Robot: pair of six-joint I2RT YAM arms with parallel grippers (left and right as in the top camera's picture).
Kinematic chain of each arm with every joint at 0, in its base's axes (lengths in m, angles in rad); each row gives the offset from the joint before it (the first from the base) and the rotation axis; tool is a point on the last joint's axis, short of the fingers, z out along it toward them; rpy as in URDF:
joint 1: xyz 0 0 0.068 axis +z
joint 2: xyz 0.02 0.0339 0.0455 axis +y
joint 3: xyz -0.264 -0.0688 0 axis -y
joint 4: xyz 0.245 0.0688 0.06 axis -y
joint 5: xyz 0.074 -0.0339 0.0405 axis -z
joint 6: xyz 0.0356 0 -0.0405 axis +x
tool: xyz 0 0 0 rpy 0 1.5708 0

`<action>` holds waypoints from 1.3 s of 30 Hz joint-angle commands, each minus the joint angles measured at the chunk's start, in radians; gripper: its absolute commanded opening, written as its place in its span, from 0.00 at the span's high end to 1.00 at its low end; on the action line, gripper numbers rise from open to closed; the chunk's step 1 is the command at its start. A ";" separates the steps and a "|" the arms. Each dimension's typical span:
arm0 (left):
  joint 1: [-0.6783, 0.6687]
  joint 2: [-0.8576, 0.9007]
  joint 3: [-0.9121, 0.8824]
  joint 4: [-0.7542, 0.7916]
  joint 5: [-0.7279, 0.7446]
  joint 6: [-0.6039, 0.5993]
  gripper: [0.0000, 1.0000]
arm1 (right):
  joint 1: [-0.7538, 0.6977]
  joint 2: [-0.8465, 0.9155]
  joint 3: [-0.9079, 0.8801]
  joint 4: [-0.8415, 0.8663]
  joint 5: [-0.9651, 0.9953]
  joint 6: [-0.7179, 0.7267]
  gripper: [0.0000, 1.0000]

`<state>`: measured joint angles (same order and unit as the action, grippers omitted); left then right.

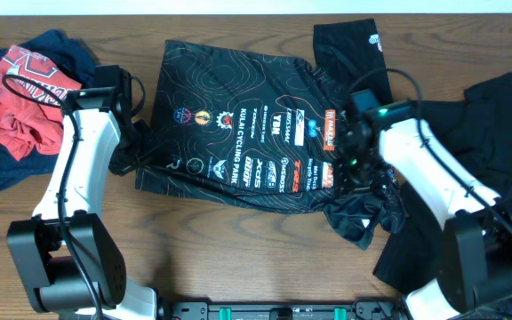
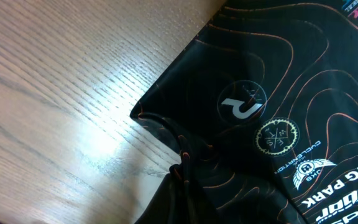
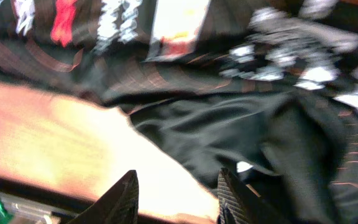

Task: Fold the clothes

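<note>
Overhead, one cycling jersey (image 1: 238, 124), one red garment (image 1: 16, 111)

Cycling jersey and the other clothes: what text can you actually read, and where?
"KULAI CYCLING PARK": black cycling jersey, lower print, overhead view.
"YBN": white sponsor logo on the jersey.
"PARK": same jersey, left wrist view.
"P": round logo on the jersey, left wrist view.
Remaining sponsor logos: some too small to read; in the right wrist view, blurred.
Red garment: print unreadable.
</note>
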<state>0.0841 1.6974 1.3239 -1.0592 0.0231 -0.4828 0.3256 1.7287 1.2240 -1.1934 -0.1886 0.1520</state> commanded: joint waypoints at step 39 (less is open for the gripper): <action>0.005 -0.010 -0.001 0.003 -0.007 -0.013 0.94 | -0.065 -0.275 -0.467 0.045 -0.104 0.195 0.34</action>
<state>0.0841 1.6974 1.3235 -1.0508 0.0231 -0.4831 0.3061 1.4551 0.7597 -1.1397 -0.2771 0.3553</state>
